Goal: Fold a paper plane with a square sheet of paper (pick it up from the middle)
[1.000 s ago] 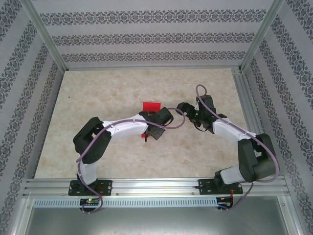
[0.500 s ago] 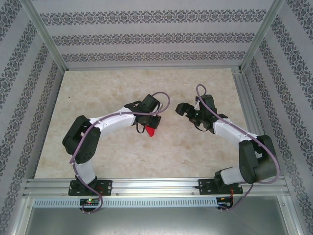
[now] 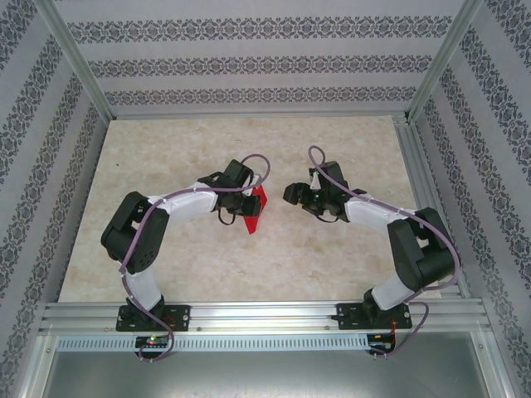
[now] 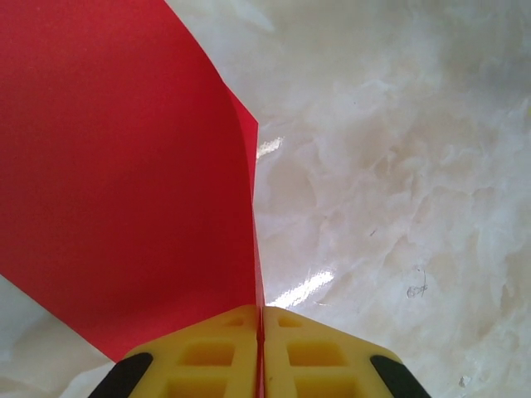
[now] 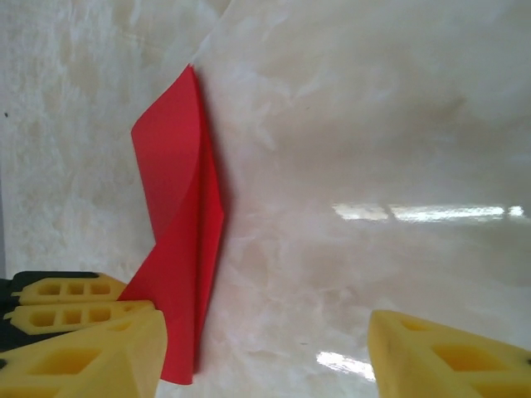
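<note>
The square sheet of paper [image 3: 255,209] is bright red and bent double, held on edge just above the marble table [image 3: 166,149]. My left gripper [image 3: 246,206] is shut on it. In the left wrist view the yellow fingers [image 4: 207,356] pinch the sheet's fold, and the red sheet [image 4: 124,182] fans up and to the left. My right gripper [image 3: 292,196] hovers just right of the sheet, open with nothing between its jaws [image 5: 265,356]. From the right wrist the sheet [image 5: 187,240] stands beside its left finger [image 5: 99,361]. The paper plane is not folded yet.
Aluminium rails [image 3: 249,315] run along the near edge and another rail [image 3: 415,174] along the right side. Patterned walls [image 3: 249,58] close in the back and both sides. Both arms' purple cables [image 3: 270,162] loop above the wrists.
My left arm has turned the red sheet up on edge. My right arm has moved left toward it and its jaws have narrowed.
</note>
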